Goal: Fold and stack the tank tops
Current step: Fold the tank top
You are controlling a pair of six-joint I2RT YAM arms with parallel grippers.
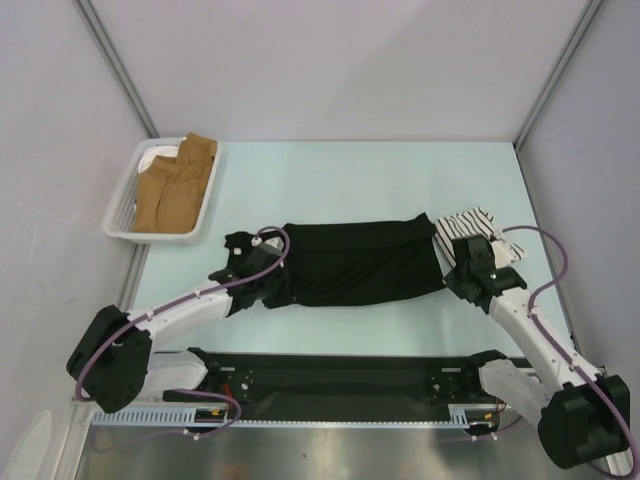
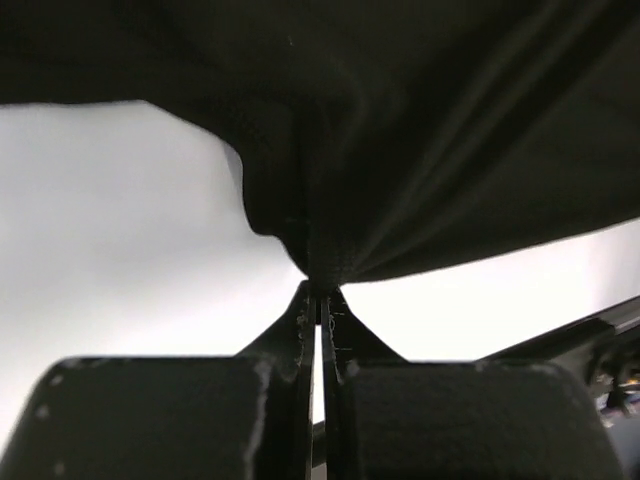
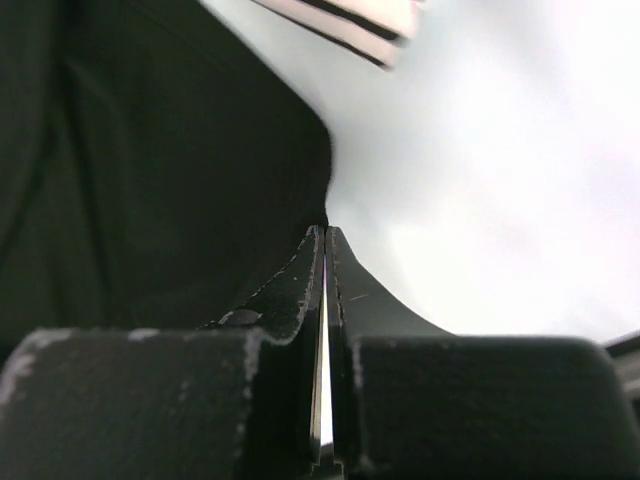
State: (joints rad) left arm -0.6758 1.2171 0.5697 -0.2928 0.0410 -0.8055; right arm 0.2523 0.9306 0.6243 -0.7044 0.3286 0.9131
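The black tank top (image 1: 360,262) lies spread across the middle of the table. My left gripper (image 1: 272,282) is at its left end, and in the left wrist view (image 2: 322,288) the jaws are shut on a pinched fold of the black cloth (image 2: 400,120). My right gripper (image 1: 456,268) is at the top's right end. In the right wrist view (image 3: 326,230) the jaws are shut with the edge of the black cloth (image 3: 150,180) meeting their tips. The striped tank top (image 1: 472,222) lies bunched behind the right gripper, and a corner of it shows in the right wrist view (image 3: 350,22).
A white basket (image 1: 118,215) with brown clothes (image 1: 172,190) stands at the far left. A black rail (image 1: 340,375) runs along the near edge between the arm bases. Grey walls close in the table on three sides.
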